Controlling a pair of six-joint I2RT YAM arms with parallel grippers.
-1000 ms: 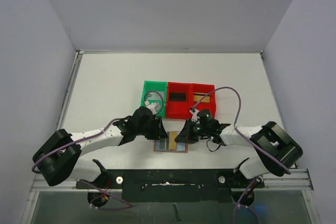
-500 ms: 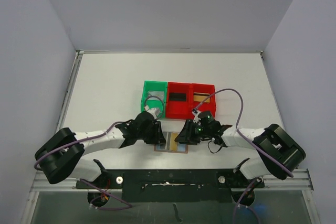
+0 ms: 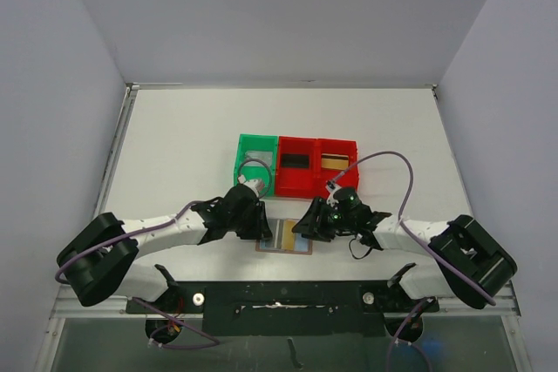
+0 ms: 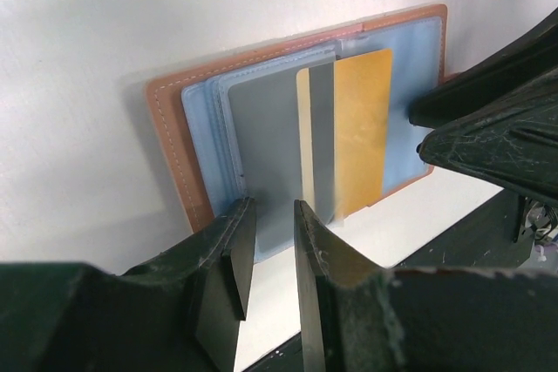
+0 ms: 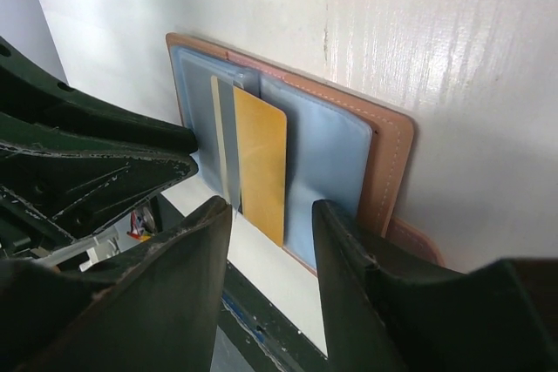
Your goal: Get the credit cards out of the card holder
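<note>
Right gripper wider now; gold-tan card (glossy) half-out.

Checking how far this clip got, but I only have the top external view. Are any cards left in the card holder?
Observer: Yes. The left wrist view shows a gold card sticking partway out of its pocket toward the middle of the open card holder.
Operator: Is the right gripper holding it?
Observer: No. In the right wrist view the right gripper has its jaws apart, one on each side of the card, gripping nothing.
Operator: Any other card?
Observer: A grey card lies in the holder right beside the gold one.
</note>
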